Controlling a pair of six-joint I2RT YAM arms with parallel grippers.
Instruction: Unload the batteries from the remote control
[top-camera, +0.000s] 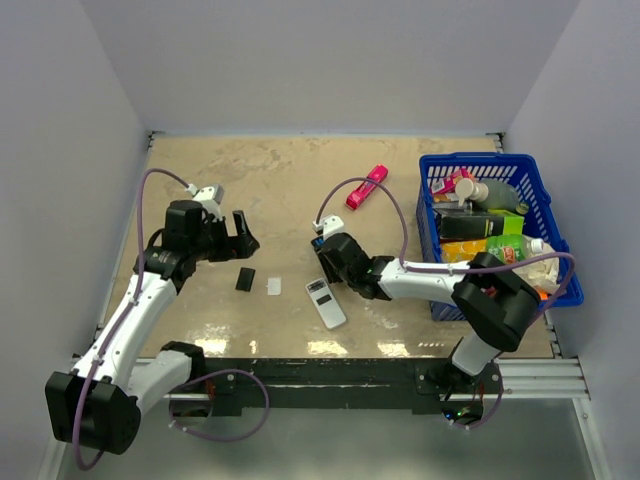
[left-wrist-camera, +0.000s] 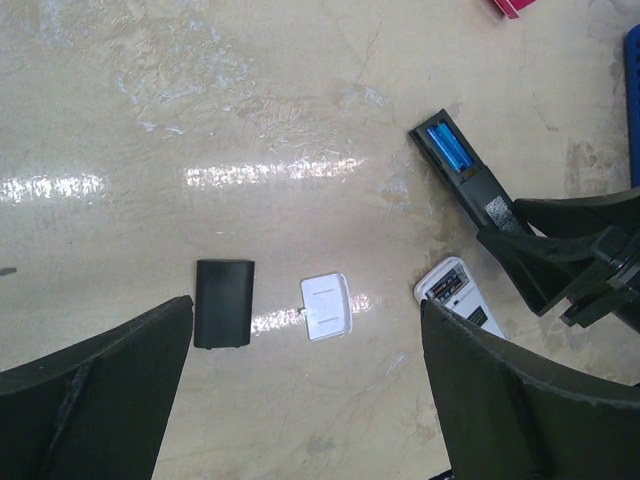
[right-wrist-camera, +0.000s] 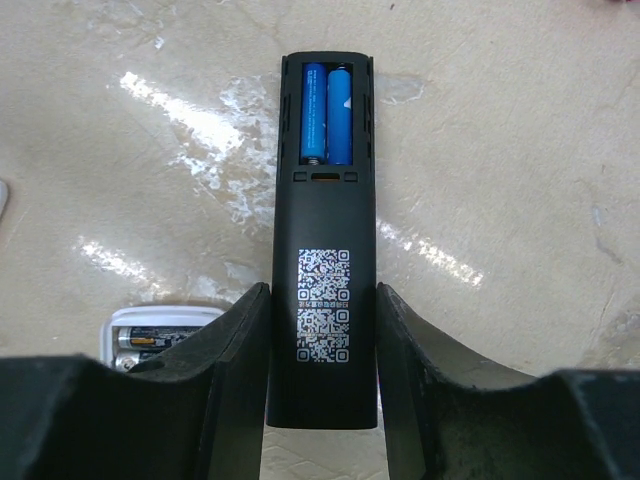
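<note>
Top: left jaws spread wide, empty, over bench near black cover and white cover. White remote lies just beside right jaws.
Left wrist: black remote face down, bay open, two blue batteries seated inside.
Right wrist: right jaws clenched on black remote's sides. Greyish batteries sit in white remote's open bay.

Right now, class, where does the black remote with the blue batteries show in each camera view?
Top external: black remote, centre, tip poking from the right gripper.
Left wrist: black remote, upper right, blue batteries showing.
Right wrist: black remote, centre, gripped on both sides.
Shared landmark: the white remote lying beside it.
</note>
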